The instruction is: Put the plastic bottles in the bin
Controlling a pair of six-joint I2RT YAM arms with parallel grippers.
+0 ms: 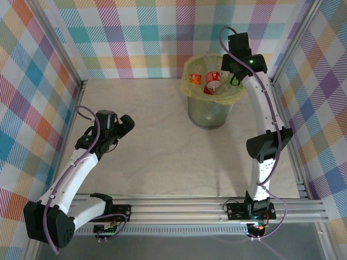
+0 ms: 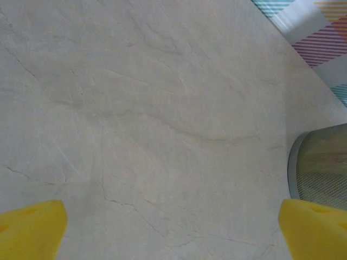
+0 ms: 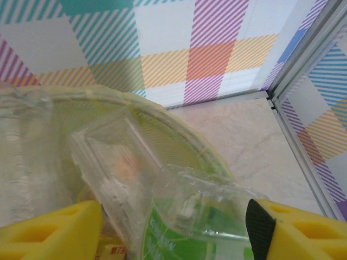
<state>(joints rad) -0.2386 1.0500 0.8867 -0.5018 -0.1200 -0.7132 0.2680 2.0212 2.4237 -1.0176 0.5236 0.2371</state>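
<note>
Hovering over the bin (image 1: 209, 115), upper centre, right gripper (image 1: 234, 78) is seen | green-labelled bottle (image 3: 195, 208) between its fingers, grip cannot be told | left gripper (image 2: 173, 227) is spread wide | risk: bottle could be rolled off heaped bottles (image 1: 211, 81), past rim.

The round grey-green bin (image 1: 210, 111) stands upright towards the back of the table (image 1: 152, 146), a translucent yellow bag (image 1: 190, 89) folded over its rim. Plastic bottles lie piled inside, up near the rim: two red-labelled bottles (image 1: 212, 81), a clear bottle (image 3: 108, 157) lying tilted, and a green-labelled bottle (image 3: 184, 227) against it.
</note>
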